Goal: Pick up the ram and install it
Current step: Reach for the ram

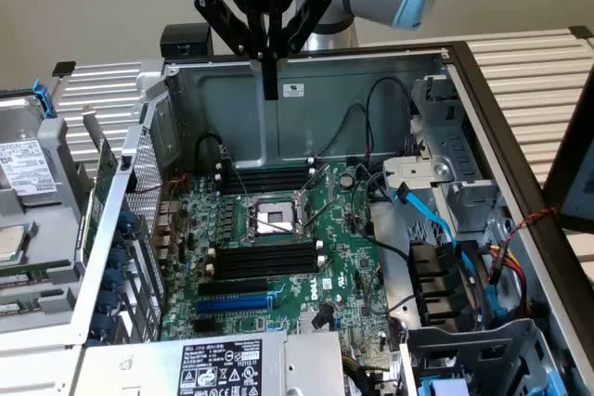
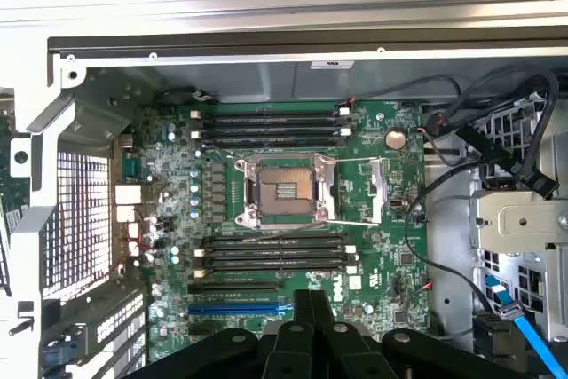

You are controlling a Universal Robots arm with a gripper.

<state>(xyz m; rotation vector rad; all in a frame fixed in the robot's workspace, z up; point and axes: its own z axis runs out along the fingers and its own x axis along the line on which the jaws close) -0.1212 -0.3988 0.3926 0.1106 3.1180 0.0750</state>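
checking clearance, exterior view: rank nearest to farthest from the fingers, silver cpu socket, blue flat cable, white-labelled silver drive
1. silver cpu socket, mid-board below the fingers
2. blue flat cable, exterior view's right
3. white-labelled silver drive, exterior view's left

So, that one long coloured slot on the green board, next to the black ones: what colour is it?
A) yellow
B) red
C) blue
C: the slot is bright blue, lying just beside the rows of black slots.
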